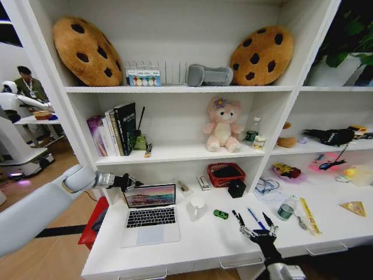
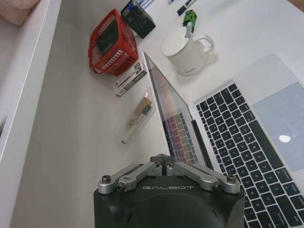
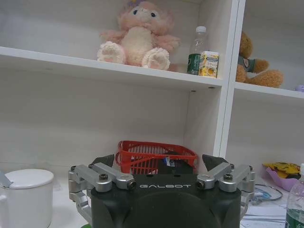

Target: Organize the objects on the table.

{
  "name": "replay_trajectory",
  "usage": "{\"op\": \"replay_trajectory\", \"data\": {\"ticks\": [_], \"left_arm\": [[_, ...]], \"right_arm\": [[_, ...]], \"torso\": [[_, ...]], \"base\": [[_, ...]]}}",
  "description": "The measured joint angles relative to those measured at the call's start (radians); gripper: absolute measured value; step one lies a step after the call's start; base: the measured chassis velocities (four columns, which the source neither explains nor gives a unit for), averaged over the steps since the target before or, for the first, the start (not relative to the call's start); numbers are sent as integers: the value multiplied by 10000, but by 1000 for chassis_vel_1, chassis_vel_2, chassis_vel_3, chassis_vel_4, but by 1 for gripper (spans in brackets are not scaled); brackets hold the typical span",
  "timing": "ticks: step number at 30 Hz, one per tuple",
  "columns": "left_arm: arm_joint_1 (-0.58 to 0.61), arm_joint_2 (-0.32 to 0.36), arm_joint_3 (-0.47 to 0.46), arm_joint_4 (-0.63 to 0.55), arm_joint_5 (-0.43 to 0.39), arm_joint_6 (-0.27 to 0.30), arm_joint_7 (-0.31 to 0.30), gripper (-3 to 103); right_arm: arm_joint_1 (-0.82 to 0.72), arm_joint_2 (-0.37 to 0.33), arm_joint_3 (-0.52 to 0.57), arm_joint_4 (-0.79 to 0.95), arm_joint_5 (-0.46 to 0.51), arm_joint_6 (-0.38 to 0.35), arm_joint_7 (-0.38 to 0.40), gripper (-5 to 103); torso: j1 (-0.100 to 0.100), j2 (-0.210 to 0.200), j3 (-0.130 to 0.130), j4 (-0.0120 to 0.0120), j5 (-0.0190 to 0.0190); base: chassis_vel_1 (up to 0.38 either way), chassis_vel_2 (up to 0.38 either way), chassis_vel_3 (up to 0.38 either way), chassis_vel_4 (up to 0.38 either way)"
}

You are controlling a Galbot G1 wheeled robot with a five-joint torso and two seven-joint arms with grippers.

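Left end effector apparently pinched closed at the open silver laptop's lid corner, right end effector spread open near the blue pen, green toy car on white bench

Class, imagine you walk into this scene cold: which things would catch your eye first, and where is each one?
Probably the two giant cookie cushions leaning at either end of the top shelf, with the pink plush bear seated on the shelf below. On the white desk, the open laptop stands at the left, and the left gripper sits closed at the top edge of its screen. The right gripper hovers open near the front edge, by the pens.
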Motion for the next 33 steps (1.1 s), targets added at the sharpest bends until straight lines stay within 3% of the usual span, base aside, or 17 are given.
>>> {"op": "replay_trajectory", "data": {"ticks": [4,9,19,22,23,24,33], "left_arm": [[494,209,-296,-401,-99,-90,-31,0],[1569,379,-1057,-1216,378,-1,349,0],[2675,527,-1794,-1917,917,-100,434,0],[3366,621,-2431,-2400,1335,-93,168,0],[4227,651,-2677,-2609,1524,-39,135,0],[4757,688,-2847,-2736,1741,-31,165,0],[5876,658,-3125,-3002,2284,-74,411,0]], "right_arm": [[2,9,-34,-5,31,-10,64,100],[25,5,-110,40,21,-41,72,100],[9,16,-157,78,-14,-55,72,100],[40,-23,-137,60,-13,-50,81,100],[25,-49,-88,71,13,-48,101,100],[-2,-40,-68,81,22,-36,108,100],[-93,136,-84,103,-10,18,134,100]], "torso": [[1,1,0,0,-3],[0,0,0,0,-5],[0,0,0,0,-3],[1,1,-1,-8,7],[1,0,0,2,-13],[0,0,0,1,-4],[0,0,0,0,-4]], "base": [[0,0,0,0],[0,0,0,0],[0,0,0,0],[0,0,0,0],[0,0,0,0],[0,0,0,0],[0,0,0,0]]}}
